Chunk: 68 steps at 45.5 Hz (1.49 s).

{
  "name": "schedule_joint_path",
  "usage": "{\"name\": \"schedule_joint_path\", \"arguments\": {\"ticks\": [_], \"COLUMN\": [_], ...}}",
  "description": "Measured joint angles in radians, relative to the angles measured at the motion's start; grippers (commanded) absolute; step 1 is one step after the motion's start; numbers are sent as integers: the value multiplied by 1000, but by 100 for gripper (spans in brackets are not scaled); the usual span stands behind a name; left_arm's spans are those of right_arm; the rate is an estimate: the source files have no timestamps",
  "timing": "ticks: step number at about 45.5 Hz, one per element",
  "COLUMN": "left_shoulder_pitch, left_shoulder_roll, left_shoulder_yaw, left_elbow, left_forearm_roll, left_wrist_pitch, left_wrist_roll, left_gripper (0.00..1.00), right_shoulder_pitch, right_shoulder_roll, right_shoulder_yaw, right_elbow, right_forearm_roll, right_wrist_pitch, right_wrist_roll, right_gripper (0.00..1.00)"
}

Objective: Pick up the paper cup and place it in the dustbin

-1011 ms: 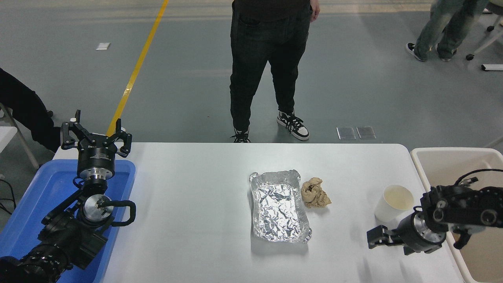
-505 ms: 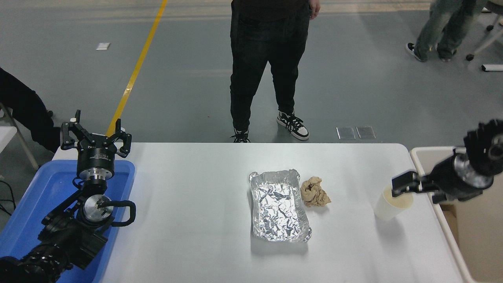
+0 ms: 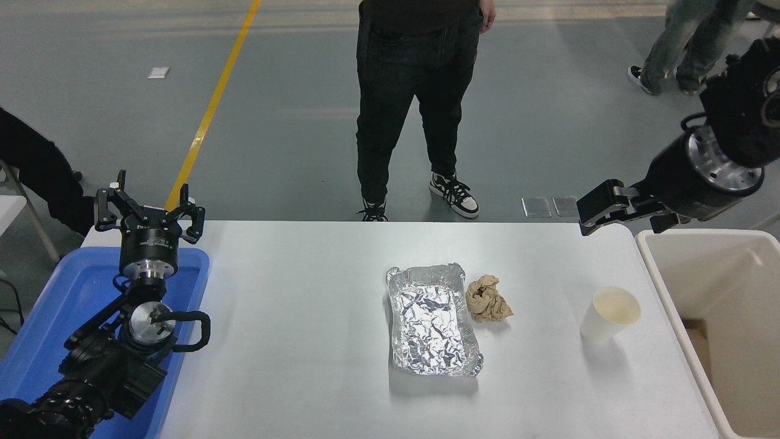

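Note:
The paper cup (image 3: 608, 314) is small and white with a cream inside. It stands upright on the white table (image 3: 304, 366) near its right edge. The dustbin (image 3: 719, 317) is a large cream bin just right of the table. My right gripper (image 3: 594, 210) hangs high in the air above the table's far right corner, well above and behind the cup, and holds nothing. My left arm is parked at the lower left, its gripper (image 3: 149, 213) open and empty above the blue tray.
A crumpled foil tray (image 3: 431, 320) lies mid-table with a tan paper ball (image 3: 487, 299) beside it on the right. A shallow blue tray (image 3: 67, 311) lies at the left edge. A person (image 3: 414, 103) stands at the far side.
My right arm has swung up from low by the table's front right, passed over the cup, and now is high above the far right corner. The cup has not moved.

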Motion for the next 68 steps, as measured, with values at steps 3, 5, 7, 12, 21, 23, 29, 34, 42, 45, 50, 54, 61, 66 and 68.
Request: {"name": "schedule_joint_path", "arguments": {"ticks": [3,5,7,12,21,23,29,34,42,45,50,54,61,66,68], "left_shoulder_pitch": [0,0,0,0,0,0,0,0,0,0,0,0,0,0,0], "left_shoulder_roll": [0,0,0,0,1,1,1,2,2,2,2,2,2,3,2], "left_shoulder_yaw": [0,0,0,0,0,0,0,0,0,0,0,0,0,0,0], "left_elbow": [0,0,0,0,0,0,0,0,0,0,0,0,0,0,0], "left_forearm_roll": [0,0,0,1,2,2,2,2,2,3,3,3,3,2,2], "left_wrist_pitch": [0,0,-1,-1,-1,-1,-2,-2,-2,-2,-2,-2,-2,-2,-2], "left_wrist_roll": [0,0,0,1,1,1,1,1,1,1,1,1,1,1,1], "left_gripper": [99,99,99,99,99,99,99,99,99,99,99,99,99,99,99], "right_shoulder_pitch": [11,17,24,35,42,41,29,10,-35,-61,-116,-167,-263,-344,-371], "right_shoulder_roll": [23,35,47,67,92,103,134,153,168,168,140,112,60,24,14], "right_shoulder_yaw": [-4,-6,-7,-3,8,10,18,25,33,30,25,19,-6,-17,-18], "right_elbow": [2,2,3,3,-5,-8,-21,-37,-73,-91,-122,-138,-159,-180,-189], "right_forearm_roll": [3,5,8,33,101,109,126,133,138,127,55,-15,-128,-194,-209], "right_wrist_pitch": [8,12,18,27,35,35,32,29,24,23,17,-2,-63,-113,-127], "right_wrist_roll": [1,1,2,4,5,6,6,7,7,7,8,8,7,7,6], "right_gripper": [100,100,100,100,100,100,100,100,100,100,100,100,100,100,100]}}
